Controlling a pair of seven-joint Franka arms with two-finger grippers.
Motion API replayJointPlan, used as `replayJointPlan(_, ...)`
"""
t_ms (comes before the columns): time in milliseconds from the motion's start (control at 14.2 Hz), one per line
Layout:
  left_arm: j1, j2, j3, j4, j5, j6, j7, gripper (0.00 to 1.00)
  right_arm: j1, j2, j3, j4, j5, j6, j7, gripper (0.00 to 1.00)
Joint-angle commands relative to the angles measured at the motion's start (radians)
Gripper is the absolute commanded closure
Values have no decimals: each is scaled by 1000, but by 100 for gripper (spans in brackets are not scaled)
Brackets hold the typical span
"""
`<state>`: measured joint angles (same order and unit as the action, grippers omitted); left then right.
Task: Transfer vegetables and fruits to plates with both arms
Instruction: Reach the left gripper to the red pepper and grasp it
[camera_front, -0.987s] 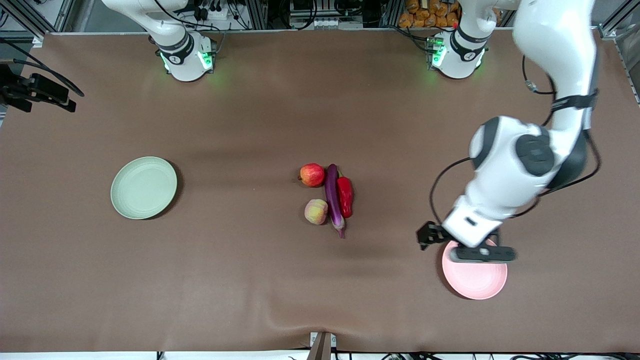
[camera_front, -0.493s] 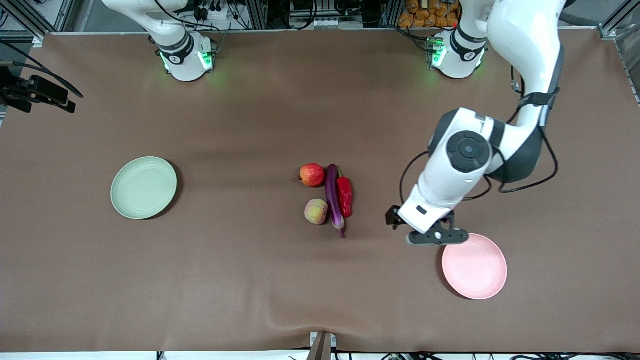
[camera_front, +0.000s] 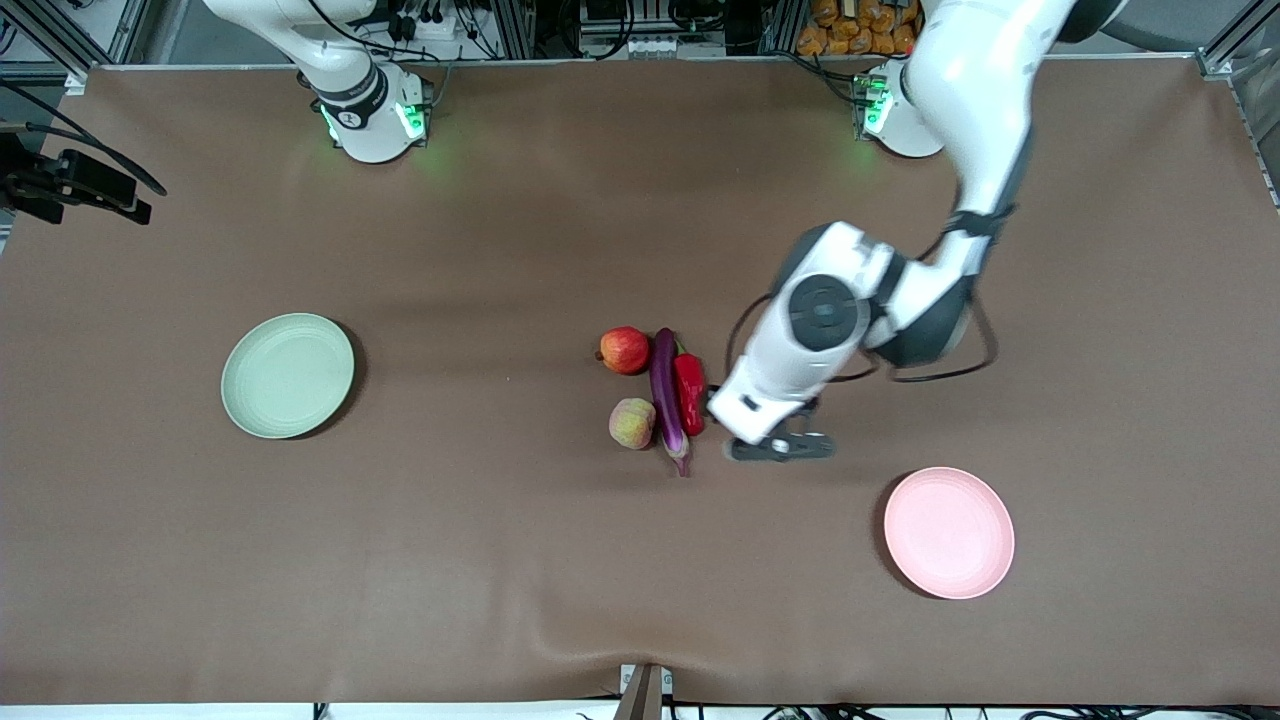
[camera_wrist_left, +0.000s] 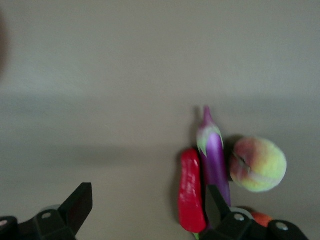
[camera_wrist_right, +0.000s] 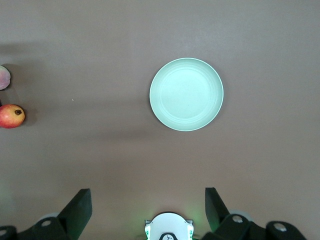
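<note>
The purple eggplant (camera_front: 666, 395) lies mid-table with the red chili pepper (camera_front: 689, 392) against it on the left arm's side. The red apple-like fruit (camera_front: 625, 350) and the peach (camera_front: 632, 423) sit on its other side. My left gripper (camera_front: 778, 448) hangs open and empty just beside the chili; in the left wrist view its gripper (camera_wrist_left: 148, 200) is open beside the chili (camera_wrist_left: 191, 192), eggplant (camera_wrist_left: 215, 160) and peach (camera_wrist_left: 258, 165). The pale green plate (camera_front: 288, 375) and pale pink plate (camera_front: 948, 532) hold nothing. My right gripper (camera_wrist_right: 147, 200) waits open, high over the green plate (camera_wrist_right: 186, 94).
A black camera mount (camera_front: 75, 185) juts over the table edge at the right arm's end. The green-lit arm bases (camera_front: 372, 115) (camera_front: 890, 110) stand along the table edge farthest from the front camera. A clamp (camera_front: 643, 692) sits at the nearest edge.
My left gripper has swung from over the pink plate toward the middle of the table and now hangs beside the chili. The produce, the plates and the right arm have not moved.
</note>
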<state>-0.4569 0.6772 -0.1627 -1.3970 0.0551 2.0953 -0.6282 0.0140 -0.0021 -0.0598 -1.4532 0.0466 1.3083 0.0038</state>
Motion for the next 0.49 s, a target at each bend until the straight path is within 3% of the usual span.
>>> replayJointPlan(0, -32, 50, 25, 16, -6, 20, -80, 0, -9, -1, 5, 5, 7, -3, -4, 0)
replayJointPlan(211, -28, 96, 26, 10, -9, 23, -197, 0, -6, 1, 6, 7, 10, 6, -4, 0)
replayJointPlan(423, -12, 150, 28, 12, -17, 127, -311, 0, 1, 1, 8, 10, 9, 12, -4, 0)
